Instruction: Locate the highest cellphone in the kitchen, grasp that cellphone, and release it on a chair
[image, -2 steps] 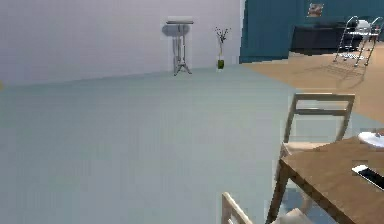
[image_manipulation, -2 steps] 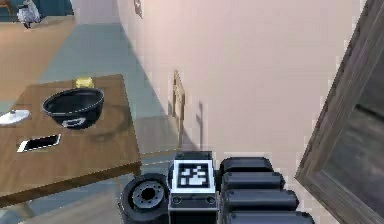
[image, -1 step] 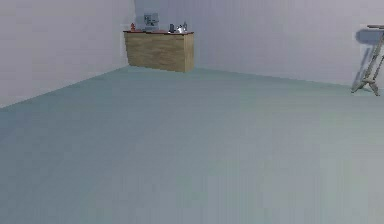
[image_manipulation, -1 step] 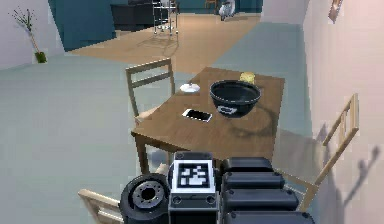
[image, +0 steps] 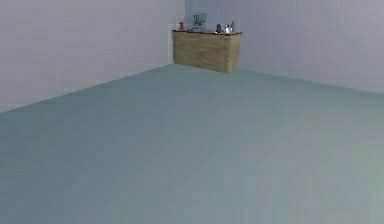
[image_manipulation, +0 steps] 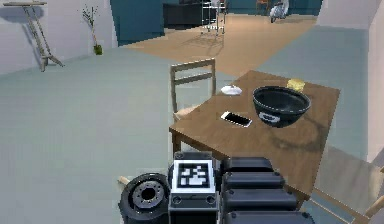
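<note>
**Line up on the phone before I reach**

The phone (image_manipulation: 236, 119) lies flat on the wooden table (image_manipulation: 205, 133). It is close to the edge nearest me, between the near corner and the dark bowl (image_manipulation: 281, 104). A chair (image_manipulation: 192, 78) stands tucked against the table's adjoining edge, which would make a handy drop spot.

The gripper (image_manipulation: 143, 197) sits low at the arm side view's bottom, short of the table. I can't make out its far end, so I cannot tell whether it holds anything.

The task wants the highest phone, so I'd first rule out the cabinet (image: 206, 50) in the far corner of the forward view. The small things on its top are too small for me to name.

If the table phone is the one, I judge the arm needs lifting above the tabletop before extending. I'd come in on the side away from the bowl, since a nudge could slide the flat phone under the rim or off the edge.
</note>
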